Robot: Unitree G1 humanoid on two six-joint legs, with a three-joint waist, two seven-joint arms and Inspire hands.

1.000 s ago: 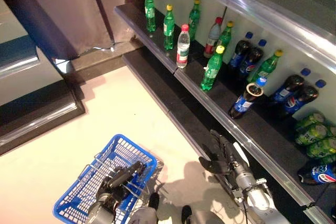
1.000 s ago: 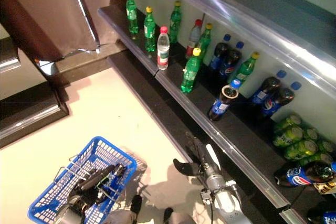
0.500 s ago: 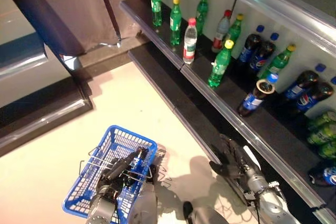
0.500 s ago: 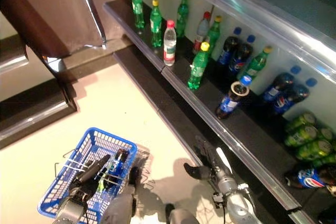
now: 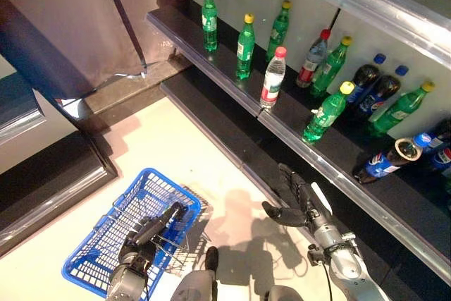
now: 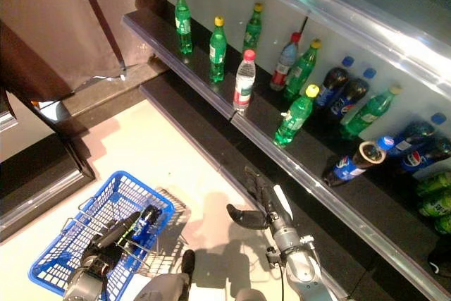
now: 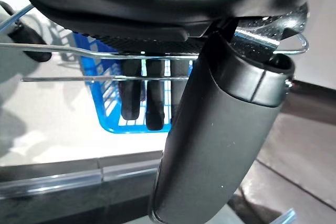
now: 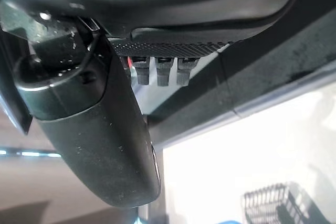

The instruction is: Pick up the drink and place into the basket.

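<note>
My left hand [image 5: 156,229] is shut on the thin wire handles [image 7: 105,48] of the blue basket [image 5: 113,234], which hangs low at the left above the pale floor. My right hand [image 5: 294,202] is open and empty, low in front of the dark shelf edge [image 5: 282,130]. On the shelf stand green bottles [image 5: 245,47], a clear bottle with a red cap [image 5: 273,78], a green bottle with a yellow cap [image 5: 324,113] nearest the right hand, and dark cola bottles [image 5: 366,79]. One cola bottle [image 5: 386,161] lies on its side.
A brown curtain [image 5: 77,19] hangs at the back left above a dark step [image 5: 56,174]. An upper shelf rail [image 5: 380,5] overhangs the bottles. Green cans [image 6: 433,185] sit at the far right of the shelf.
The whole picture has shifted, so the camera moved. My right hand has risen a little toward the shelf edge. The blue basket still hangs from my left hand.
</note>
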